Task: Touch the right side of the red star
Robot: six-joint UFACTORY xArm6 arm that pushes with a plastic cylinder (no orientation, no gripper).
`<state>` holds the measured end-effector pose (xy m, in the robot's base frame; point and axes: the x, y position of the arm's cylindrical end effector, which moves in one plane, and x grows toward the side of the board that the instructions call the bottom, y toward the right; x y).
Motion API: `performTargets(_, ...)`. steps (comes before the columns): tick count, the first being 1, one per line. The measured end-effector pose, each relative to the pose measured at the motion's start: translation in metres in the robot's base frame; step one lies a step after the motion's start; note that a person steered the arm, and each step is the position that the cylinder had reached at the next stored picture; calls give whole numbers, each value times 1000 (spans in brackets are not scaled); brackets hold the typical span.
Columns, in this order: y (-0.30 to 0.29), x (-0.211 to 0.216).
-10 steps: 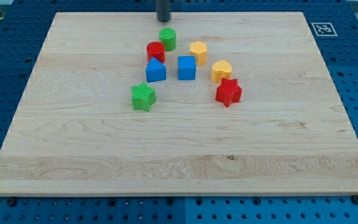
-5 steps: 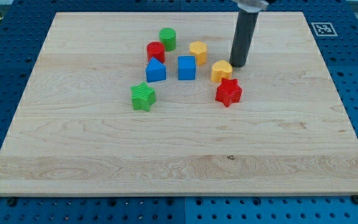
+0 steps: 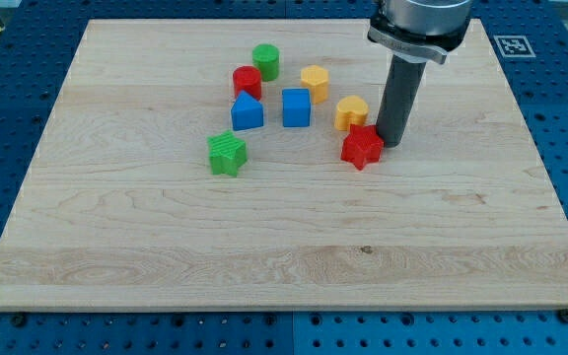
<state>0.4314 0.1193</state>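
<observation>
The red star [image 3: 361, 147] lies on the wooden board [image 3: 284, 256], right of centre. My tip [image 3: 390, 144] stands right against the star's right side, touching or nearly touching it. The rod rises from there toward the view's top. A yellow block [image 3: 351, 112] sits just above the star and to the left of the rod.
To the view's left lie a yellow block [image 3: 314, 78], a blue cube [image 3: 296, 106], a blue block [image 3: 247, 111], a red cylinder [image 3: 247, 81], a green cylinder [image 3: 265, 61] and a green star [image 3: 227, 154]. A marker tag [image 3: 512, 44] is at the board's top right corner.
The rod has swept from the view's top centre to the right and down, past the yellow block, and now stands at the red star's right side. The blocks have not visibly moved.
</observation>
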Motion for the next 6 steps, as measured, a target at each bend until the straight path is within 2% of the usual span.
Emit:
performTargets(2,0,19)
performTargets(5,9,83)
performTargets(6,50,117)
